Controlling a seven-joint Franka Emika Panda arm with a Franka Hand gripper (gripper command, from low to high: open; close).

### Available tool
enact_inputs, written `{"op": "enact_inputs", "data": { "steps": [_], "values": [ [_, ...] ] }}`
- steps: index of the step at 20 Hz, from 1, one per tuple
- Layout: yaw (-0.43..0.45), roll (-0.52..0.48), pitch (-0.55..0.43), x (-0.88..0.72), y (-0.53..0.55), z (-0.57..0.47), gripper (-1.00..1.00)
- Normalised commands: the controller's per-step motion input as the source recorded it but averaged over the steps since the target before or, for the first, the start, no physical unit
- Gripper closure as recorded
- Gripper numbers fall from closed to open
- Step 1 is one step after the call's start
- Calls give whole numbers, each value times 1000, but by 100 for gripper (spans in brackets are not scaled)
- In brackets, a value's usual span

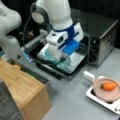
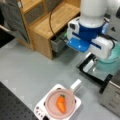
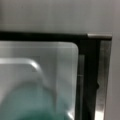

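My gripper (image 1: 62, 59) hangs low over the open door (image 1: 73, 65) of a grey toaster oven (image 1: 102, 35), and its fingers stay hidden behind the white and blue hand. A teal bowl (image 1: 51, 58) sits on a pale tray on that door, right under the hand. In a front view the gripper (image 2: 93, 60) is above the teal bowl (image 2: 111, 62). The wrist view shows the bowl (image 3: 32, 105) at the bottom, the tray's rounded corner (image 3: 71, 50) and the door's dark frame (image 3: 87, 80); no fingers appear there.
An orange carrot (image 1: 109, 86) (image 2: 60, 103) lies in a pink pan (image 1: 106, 95) (image 2: 51, 106) on a white burner (image 1: 97, 98) (image 2: 40, 110). A wooden cabinet (image 1: 22, 85) (image 2: 50, 22) stands opposite, with a grey bin (image 2: 58, 44) at its base.
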Motion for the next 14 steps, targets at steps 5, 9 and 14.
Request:
{"op": "enact_inputs", "data": {
  "steps": [5,9,14],
  "values": [
    [225,-206,190,665,141,134,-100],
    [168,-205,185,559,154,101,-100],
    [123,-205,184,486,106,80,-100]
  ]
}}
